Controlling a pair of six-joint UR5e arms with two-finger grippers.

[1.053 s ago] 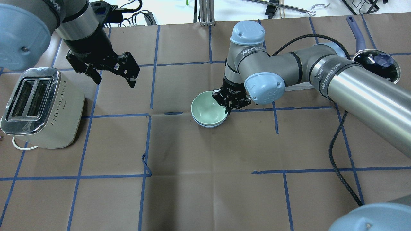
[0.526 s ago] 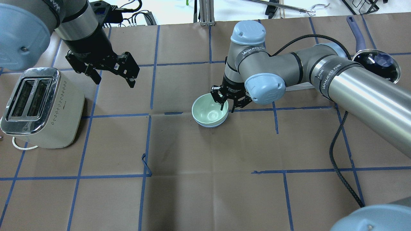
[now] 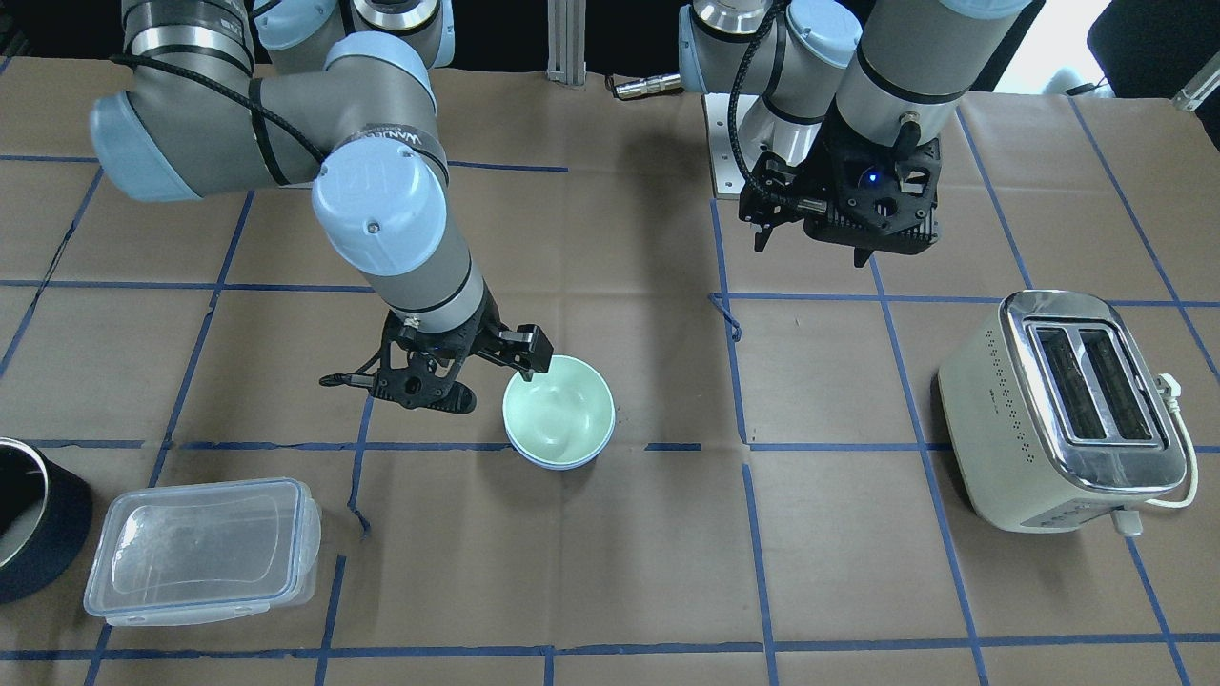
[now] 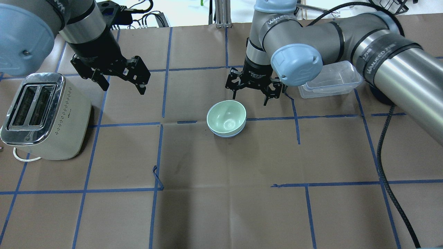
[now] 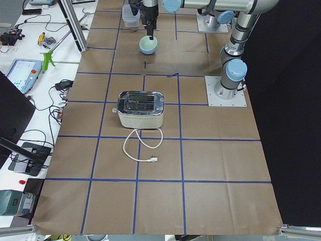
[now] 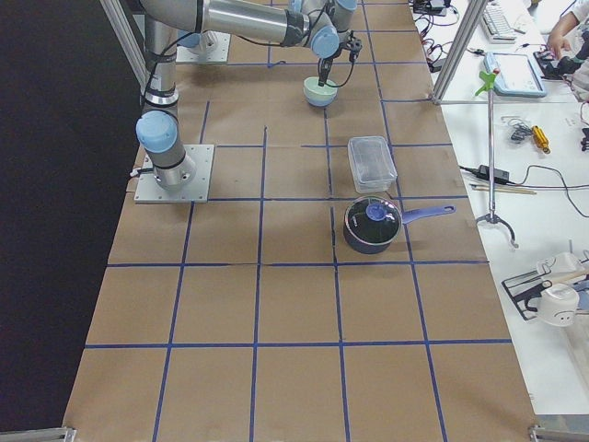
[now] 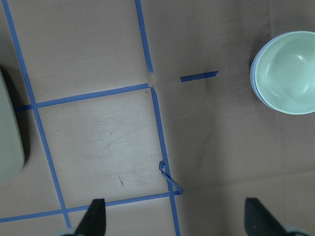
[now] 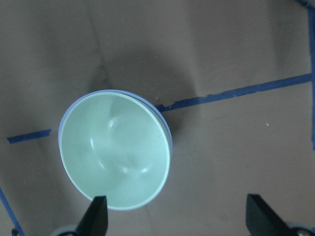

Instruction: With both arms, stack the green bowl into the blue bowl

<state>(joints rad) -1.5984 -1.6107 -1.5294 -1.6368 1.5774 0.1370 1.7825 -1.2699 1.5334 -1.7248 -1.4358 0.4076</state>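
Right gripper (image 4: 251, 94) has lifted off the rim and risen above the bowl; we note its jaws spread wide, holding nothing. Green bowl (image 4: 225, 117) sits nested in blue bowl (image 4: 225, 135) mid-table, only a blue edge showing. Left gripper (image 4: 123, 88) hangs agape, empty, well left. Stacking looks done; we judge only retreat remains.

This is a robotics lab rather than a kitchen. The table (image 4: 221, 214) is wrapped in brown paper that blue tape (image 4: 158, 145) marks into squares. At the robot-side edge, the left arm (image 5: 235, 42) rises from a bolted metal plate (image 5: 213, 100). Along the opposite edge runs a white side bench (image 5: 35, 95) with a teach pendant (image 5: 22, 73) and loose cables (image 5: 57, 108). A toaster (image 5: 140, 108) and a saucepan (image 6: 373, 226) sit on the paper.
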